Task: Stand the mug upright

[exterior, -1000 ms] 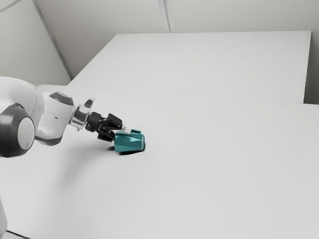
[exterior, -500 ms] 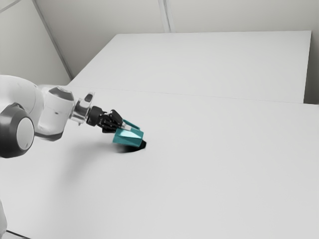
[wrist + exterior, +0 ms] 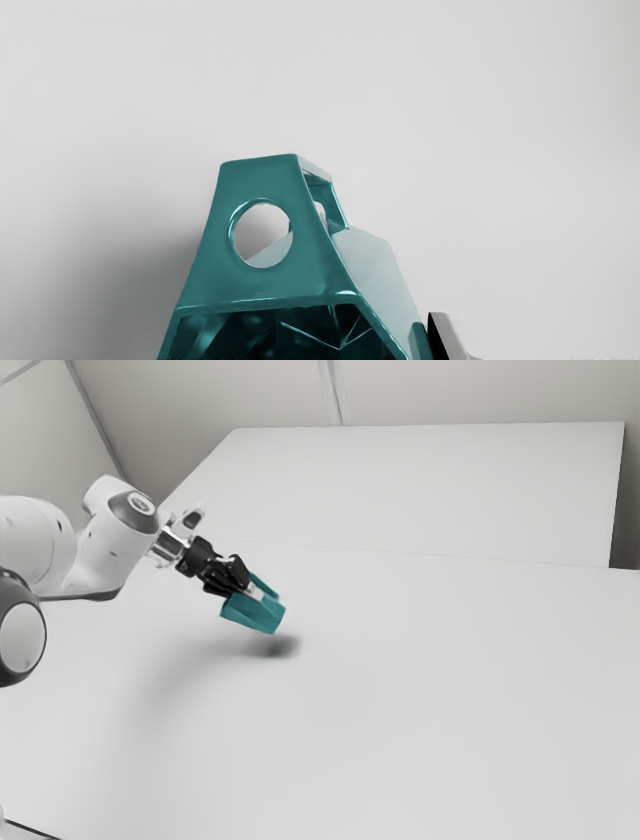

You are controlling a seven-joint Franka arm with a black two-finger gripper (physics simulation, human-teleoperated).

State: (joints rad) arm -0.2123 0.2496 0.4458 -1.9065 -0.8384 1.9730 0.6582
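Teal mug (image 3: 250,614) has risen over white tabletop (image 3: 450,680), grey walls (image 3: 480,390) beyond.

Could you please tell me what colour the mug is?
The mug is teal, a blue-green; the wrist view shows it best.

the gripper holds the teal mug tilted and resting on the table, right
Not resting on the table: the exterior view shows the teal mug raised above it, apart from its shadow. The gripper does hold it tilted.

Our mug (image 3: 260,285) ran off the wrist view's btm. edge; our arm (image 3: 103,557), off the ext. view's left, we saw only in pt.
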